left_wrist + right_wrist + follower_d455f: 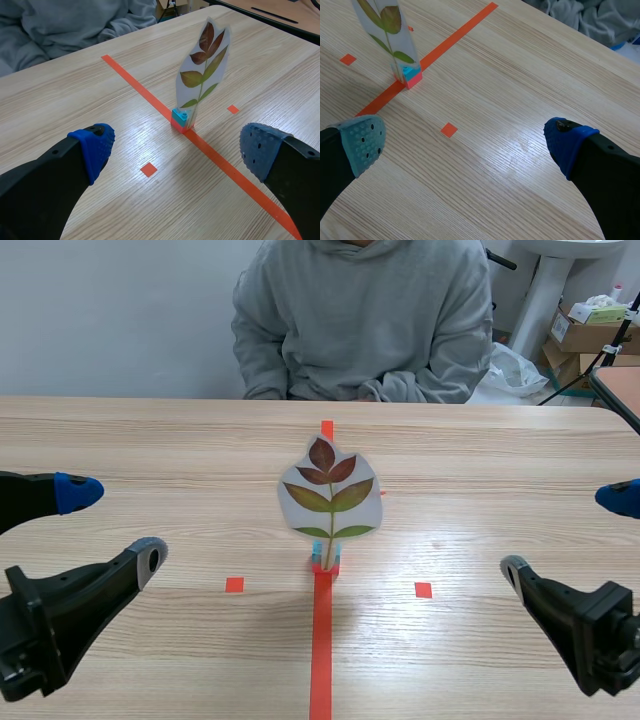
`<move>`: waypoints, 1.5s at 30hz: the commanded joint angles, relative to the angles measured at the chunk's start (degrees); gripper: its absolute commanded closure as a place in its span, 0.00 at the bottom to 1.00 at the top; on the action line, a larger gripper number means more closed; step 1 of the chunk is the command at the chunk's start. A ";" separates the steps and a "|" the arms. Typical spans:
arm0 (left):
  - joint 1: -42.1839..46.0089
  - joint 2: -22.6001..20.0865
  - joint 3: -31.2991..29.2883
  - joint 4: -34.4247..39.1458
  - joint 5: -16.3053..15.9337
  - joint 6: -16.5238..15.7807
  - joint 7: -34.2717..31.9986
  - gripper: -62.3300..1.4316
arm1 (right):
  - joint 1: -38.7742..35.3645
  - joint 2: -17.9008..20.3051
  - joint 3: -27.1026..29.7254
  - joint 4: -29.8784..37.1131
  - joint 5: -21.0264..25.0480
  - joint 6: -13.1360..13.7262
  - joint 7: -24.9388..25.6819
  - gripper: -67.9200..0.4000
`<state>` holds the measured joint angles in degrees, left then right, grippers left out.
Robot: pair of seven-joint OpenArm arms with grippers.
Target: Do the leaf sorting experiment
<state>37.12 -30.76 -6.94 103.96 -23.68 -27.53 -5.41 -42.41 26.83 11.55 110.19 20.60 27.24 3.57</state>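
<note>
**Scene view.** A wooden table (480, 470) runs away toward a seated person (365, 320) in a grey hooded top, forearms resting at the far edge. At the centre stands the leaf card (330, 495), a clear laminated sheet enclosing a compound leaf (upper leaflets red-brown, lower ones green). It is upright in a small block stand (324, 563), blue over red, which sits on the tape line (320, 650) running down the middle of the table. The left gripper (115, 525) and the right gripper (565, 533) hover well above the table at either side, well apart from the card. Each has its jaws spread wide and holds nothing. Two tape squares (234, 584) lie on either side of the stand.

**Left wrist view.** The left gripper (178, 150) is wide open and empty, with one blue pad and one grey-blue pad framing bare table. The leaf card (202, 70) stands ahead of the gripper, upright in its block stand (181, 119) on the tape line, touching neither finger. One tape square lies on the table between the fingers.

**Right wrist view.** The right gripper (467, 142) is likewise fully open, with nothing between its grey-green and blue pads. The block stand (411, 76) and the lower part of the leaf card (390, 25) appear ahead of the grey-green-padded finger, on the tape line and well clear of the gripper. One tape square lies ahead of the gap between the fingers.
</note>
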 commanded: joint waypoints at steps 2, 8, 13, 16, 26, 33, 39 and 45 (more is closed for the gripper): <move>-0.15 0.44 -0.15 0.98 -0.70 -0.33 -0.79 0.13 | 0.66 0.13 0.44 0.20 0.81 -0.22 0.83 0.00; -0.15 0.44 -0.15 0.98 -0.70 -0.33 -0.79 0.13 | 0.66 0.13 0.44 0.20 0.81 -0.22 0.83 0.00; -0.15 0.44 -0.15 0.98 -0.70 -0.33 -0.79 0.13 | 0.66 0.13 0.44 0.20 0.81 -0.22 0.83 0.00; -0.15 0.44 -0.15 0.98 -0.70 -0.33 -0.79 0.13 | 0.68 0.13 0.44 0.20 0.81 -0.22 0.83 0.00; -0.15 0.42 -0.15 0.98 -0.70 -0.33 -0.79 0.13 | 4.17 0.20 0.44 -2.36 0.81 -0.17 -1.51 0.00; -0.15 0.42 -0.15 0.98 -0.70 -0.33 -0.79 0.13 | 10.84 2.29 0.37 -7.96 0.83 5.75 -3.48 0.00; -0.15 0.44 -0.15 0.98 -0.70 -0.33 -0.79 0.13 | 17.18 6.05 -2.21 -10.95 0.79 8.41 -3.50 0.00; -0.17 0.44 -0.15 0.98 -0.70 -0.33 -0.79 0.13 | 24.48 8.13 -8.48 -14.78 0.76 8.41 -3.54 0.00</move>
<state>37.12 -30.63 -6.94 103.96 -23.68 -27.55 -5.41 -18.90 34.11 3.29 95.24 20.58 35.64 -0.54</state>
